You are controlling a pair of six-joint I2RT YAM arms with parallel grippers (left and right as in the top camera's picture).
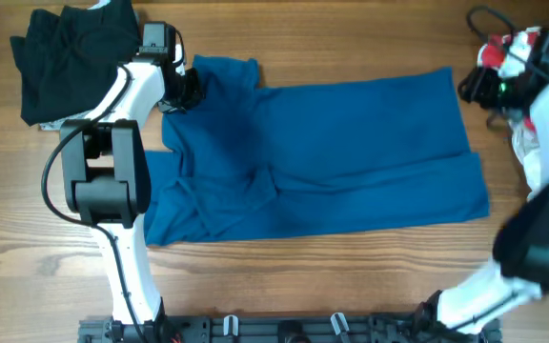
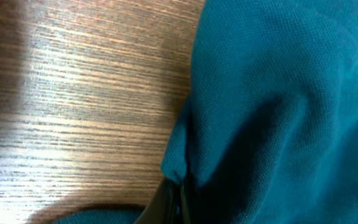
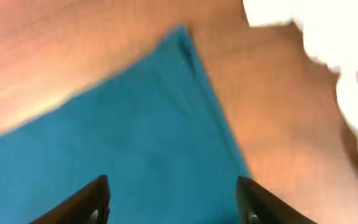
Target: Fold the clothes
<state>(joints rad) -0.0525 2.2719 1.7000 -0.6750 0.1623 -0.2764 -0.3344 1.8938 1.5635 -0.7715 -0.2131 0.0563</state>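
blue shirt (image 1: 332, 152) flat on table (image 1: 303, 276), spread between both grippers. left gripper (image 1: 184, 90) clamped on shirt edge, fabric bunched right at its tips, arm stretched across the shirt's left end. right gripper (image 3: 173, 186) jaws apart, empty, hovers over shirt corner, white-red garment (image 3: 303, 31) just beyond it

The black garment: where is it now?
In the overhead view, the black garment lies in the far-left table corner, left of the left gripper and the blue shirt.
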